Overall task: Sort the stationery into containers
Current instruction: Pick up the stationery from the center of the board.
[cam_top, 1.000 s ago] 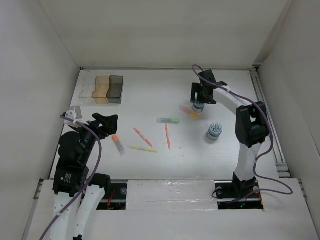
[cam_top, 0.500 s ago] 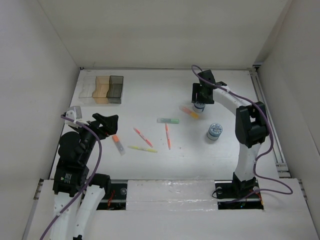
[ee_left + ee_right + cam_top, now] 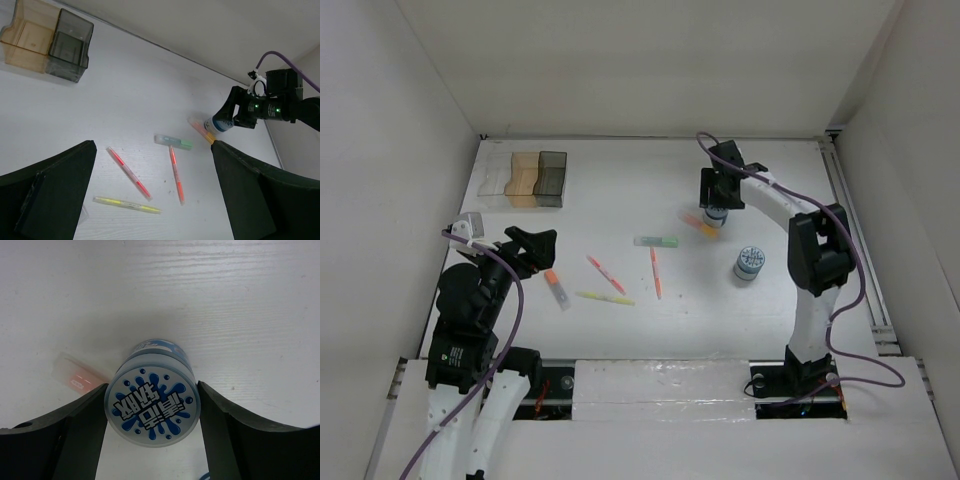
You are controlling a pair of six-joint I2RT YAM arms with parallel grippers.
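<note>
My right gripper (image 3: pixel 716 210) is shut on a round blue-and-white roll (image 3: pixel 152 409) at the back right of the table, with the fingers (image 3: pixel 84 422) pressed against its two sides. A second roll (image 3: pixel 749 263) stands nearer. An orange-yellow marker (image 3: pixel 699 224) lies right beside the held roll. A green-capped highlighter (image 3: pixel 656 241), two orange-red pens (image 3: pixel 656 272) (image 3: pixel 606 274), a yellow pen (image 3: pixel 604 297) and a short orange-capped marker (image 3: pixel 556 289) are scattered mid-table. The containers (image 3: pixel 525 179), clear, amber and dark grey, sit at the back left. My left gripper (image 3: pixel 152 150) hangs open above the pens.
White walls close the table in at the left, back and right. A metal rail (image 3: pixel 855 240) runs along the right edge. The right arm's purple cable (image 3: pixel 790 195) loops above the table near the held roll.
The right jaws have closed onto the roll, and that gripper has shifted slightly to the left. The left arm and the loose stationery, except for the nudged orange-yellow marker, have not moved.
</note>
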